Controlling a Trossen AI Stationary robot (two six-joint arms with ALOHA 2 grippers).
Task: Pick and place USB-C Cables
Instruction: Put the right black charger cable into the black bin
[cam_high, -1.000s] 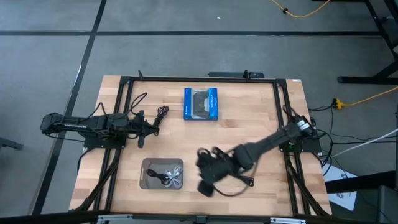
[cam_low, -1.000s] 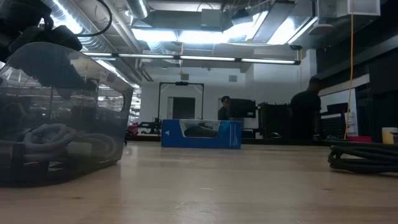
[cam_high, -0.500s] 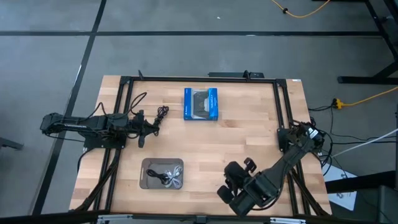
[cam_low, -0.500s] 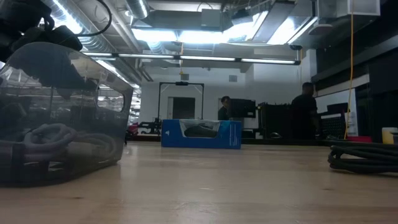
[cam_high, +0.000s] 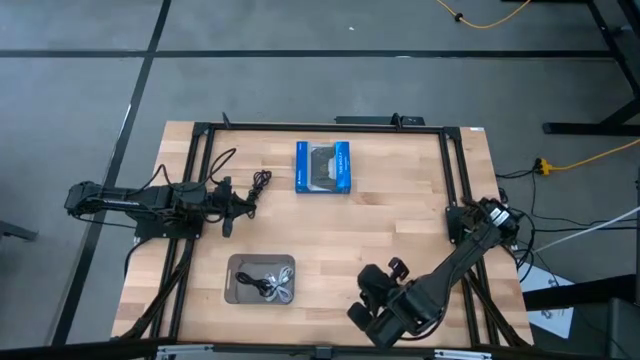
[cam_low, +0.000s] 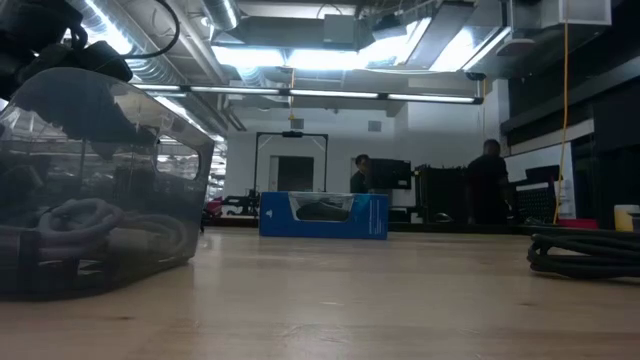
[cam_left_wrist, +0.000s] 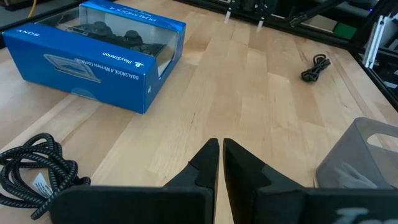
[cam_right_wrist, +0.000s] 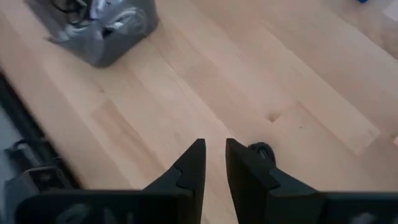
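The grey tray (cam_high: 236, 292) stands near the table's near edge, with coiled USB-C cables (cam_high: 268, 282) lying in it; the low view shows its wall (cam_low: 150, 160) and the cables (cam_low: 80, 222) inside. One black cable (cam_high: 260, 182) lies on the wood just beyond my left gripper (cam_high: 243, 205), which is shut and level; in the left wrist view it is the braided coil (cam_left_wrist: 31, 169). Another black cable (cam_left_wrist: 316, 66) lies farther off (cam_low: 585, 250). My right gripper (cam_high: 383, 275) hangs above the near edge, narrowly open (cam_right_wrist: 215, 149), beside a bit of black cable (cam_right_wrist: 261, 150).
A blue-edged box (cam_high: 323, 167) with a dark centre lies flat near the far edge (cam_left_wrist: 93, 46). Black frame rails (cam_high: 195, 180) run along both sides of the table. Bare wood (cam_high: 390, 215) spans the middle. People stand in the room behind (cam_low: 487, 180).
My right arm has swung from the table's middle, just right of the tray, back toward the near edge and has come down a little. In the last half second it has barely moved. The black cable that lay beside it is now covered by the arm in the high view.
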